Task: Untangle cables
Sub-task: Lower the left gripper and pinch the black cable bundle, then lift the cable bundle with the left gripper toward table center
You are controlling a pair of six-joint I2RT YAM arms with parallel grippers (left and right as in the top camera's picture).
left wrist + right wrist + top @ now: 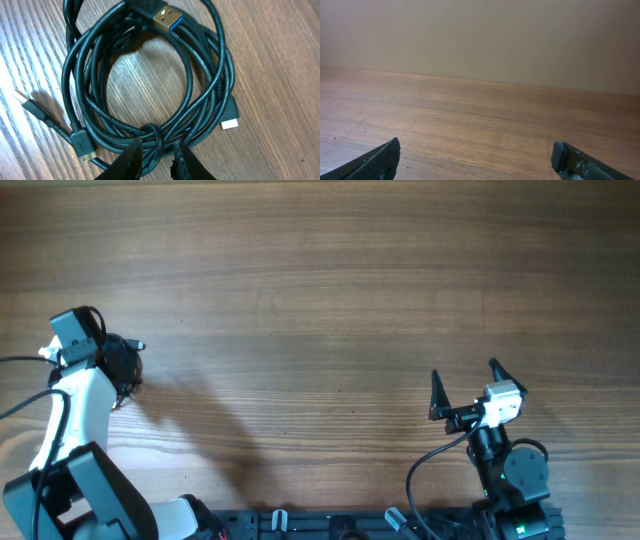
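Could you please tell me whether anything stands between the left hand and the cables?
Nothing visible does. The left hand is right at the cables, with its fingers part open above the coil's near edge.

White-shelled left arm (72, 405); black right arm (510, 470), pointed black tool (464, 370).

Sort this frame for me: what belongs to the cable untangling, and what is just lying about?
Job: the cables, one coiled bundle; left gripper, jaws part open above it.
Not in use: the table; right gripper, open, far from the bundle.
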